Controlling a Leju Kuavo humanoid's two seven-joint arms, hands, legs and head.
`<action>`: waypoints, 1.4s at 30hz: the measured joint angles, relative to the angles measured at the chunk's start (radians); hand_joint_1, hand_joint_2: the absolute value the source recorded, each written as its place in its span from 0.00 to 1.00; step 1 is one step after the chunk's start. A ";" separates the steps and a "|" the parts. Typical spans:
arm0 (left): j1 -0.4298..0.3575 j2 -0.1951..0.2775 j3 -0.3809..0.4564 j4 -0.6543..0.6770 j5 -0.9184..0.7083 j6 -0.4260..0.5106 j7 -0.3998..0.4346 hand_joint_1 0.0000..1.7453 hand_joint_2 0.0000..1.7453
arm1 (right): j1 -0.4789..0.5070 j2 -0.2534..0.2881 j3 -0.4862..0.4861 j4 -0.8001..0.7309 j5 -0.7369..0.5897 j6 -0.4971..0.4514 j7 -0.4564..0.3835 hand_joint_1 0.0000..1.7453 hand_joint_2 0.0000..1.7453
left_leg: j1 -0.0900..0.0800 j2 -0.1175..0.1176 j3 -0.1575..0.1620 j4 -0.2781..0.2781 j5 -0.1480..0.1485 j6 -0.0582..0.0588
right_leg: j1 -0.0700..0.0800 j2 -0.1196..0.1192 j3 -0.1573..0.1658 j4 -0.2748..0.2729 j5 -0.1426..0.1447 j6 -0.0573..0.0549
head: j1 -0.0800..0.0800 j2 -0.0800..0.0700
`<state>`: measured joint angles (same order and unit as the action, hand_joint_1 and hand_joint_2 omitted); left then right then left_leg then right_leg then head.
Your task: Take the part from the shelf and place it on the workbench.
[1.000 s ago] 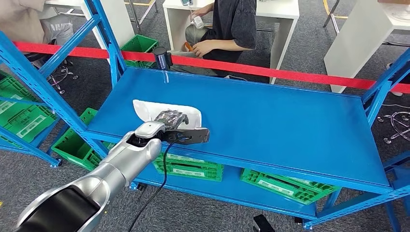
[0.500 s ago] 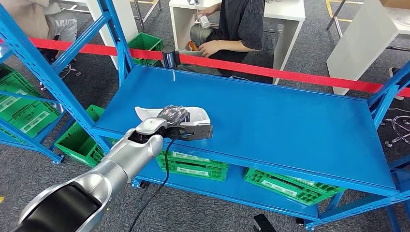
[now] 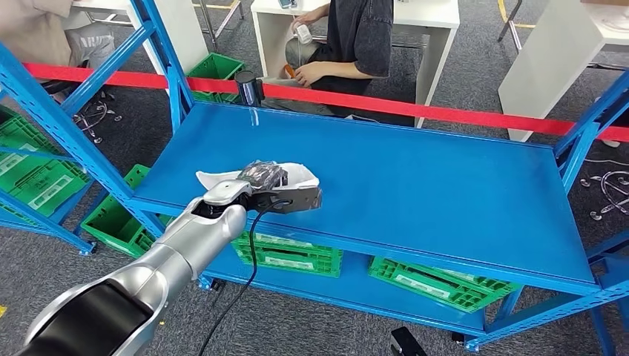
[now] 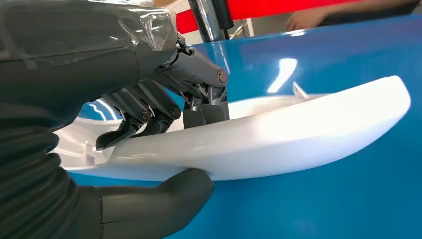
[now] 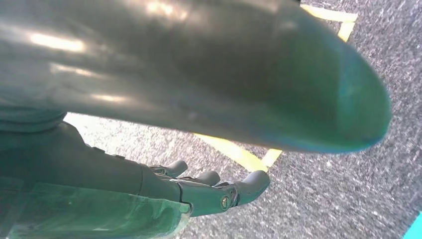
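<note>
Above, the left hand [image 3: 261,178] grips the white part [image 3: 300,175] at its near edge, thumb [image 4: 164,201] beneath, on the blue shelf [image 3: 415,178]; the right hand [image 5: 199,191] hangs with fingers apart, holding nothing.

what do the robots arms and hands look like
The left arm is smooth silver with a black section near the body and a black cable hanging under it. The left hand has a grey ribbed cover, clear plastic wrap, a thick grey thumb and darker fingers. The right hand looks alike.
</note>
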<state>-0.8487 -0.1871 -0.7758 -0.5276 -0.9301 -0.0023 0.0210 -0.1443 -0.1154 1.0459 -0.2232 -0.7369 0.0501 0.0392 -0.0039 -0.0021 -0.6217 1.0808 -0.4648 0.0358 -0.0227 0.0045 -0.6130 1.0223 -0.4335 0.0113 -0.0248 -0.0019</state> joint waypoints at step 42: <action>0.079 0.019 0.092 -0.442 0.247 -0.038 -0.127 1.00 1.00 | 0.023 -0.001 -0.086 -0.005 0.078 0.011 -0.023 0.00 0.00 | -0.002 0.002 0.042 -0.103 0.039 0.023 | -0.003 -0.001 -0.144 0.266 -0.094 0.019 | 0.002 0.000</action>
<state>-0.7696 -0.1685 -0.6836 -0.9700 -0.6830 -0.0405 -0.1064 -0.1209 -0.1168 0.9601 -0.2277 -0.6588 0.0614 0.0165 -0.0058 0.0000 -0.5801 0.9779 -0.4259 0.0585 -0.0262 0.0030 -0.7568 1.2884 -0.5280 0.0301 -0.0223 -0.0019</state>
